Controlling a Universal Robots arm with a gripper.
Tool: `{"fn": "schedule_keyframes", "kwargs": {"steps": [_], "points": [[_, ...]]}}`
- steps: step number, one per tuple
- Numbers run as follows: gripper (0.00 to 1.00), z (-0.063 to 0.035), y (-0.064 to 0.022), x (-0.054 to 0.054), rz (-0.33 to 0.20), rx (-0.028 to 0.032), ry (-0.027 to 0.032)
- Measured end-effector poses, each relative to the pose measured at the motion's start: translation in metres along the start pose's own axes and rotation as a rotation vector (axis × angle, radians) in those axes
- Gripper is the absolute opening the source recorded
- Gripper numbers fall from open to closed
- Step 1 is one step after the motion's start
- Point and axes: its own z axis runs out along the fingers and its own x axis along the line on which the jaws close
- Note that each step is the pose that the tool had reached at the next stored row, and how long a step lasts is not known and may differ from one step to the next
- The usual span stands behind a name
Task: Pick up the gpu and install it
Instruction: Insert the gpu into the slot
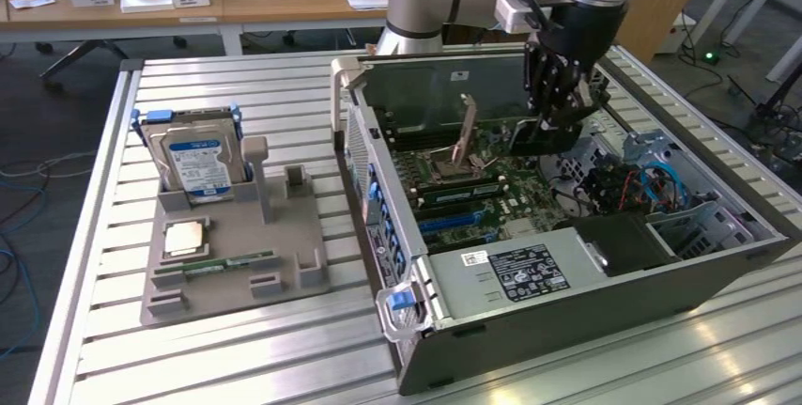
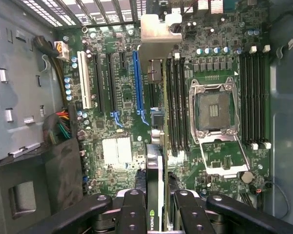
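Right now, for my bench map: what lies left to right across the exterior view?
From the left: hard drive → open CPU socket → gripper holding the gpu → blue cables.

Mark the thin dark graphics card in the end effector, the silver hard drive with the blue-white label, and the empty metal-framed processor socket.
thin dark graphics card (image 2: 154, 185): wrist view, dark edge above the logo.
silver hard drive (image 1: 201, 163): exterior view, blue-white label.
metal-framed processor socket (image 2: 216, 109): wrist view, bare centre.
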Motion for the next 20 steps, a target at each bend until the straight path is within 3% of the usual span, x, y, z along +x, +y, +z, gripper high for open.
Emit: {"fn": "schedule_keyframes", "kwargs": {"steps": [3, 9, 20], "points": [[0.27, 0.0053, 0.0004, 0.000, 0.000, -0.0001, 0.0000], [0.27, 0.0059, 0.0021, 0.000, 0.000, -0.0002, 0.0002], [0.27, 0.0088, 0.0224, 0.002, 0.000, -0.0001, -0.0002]]}}
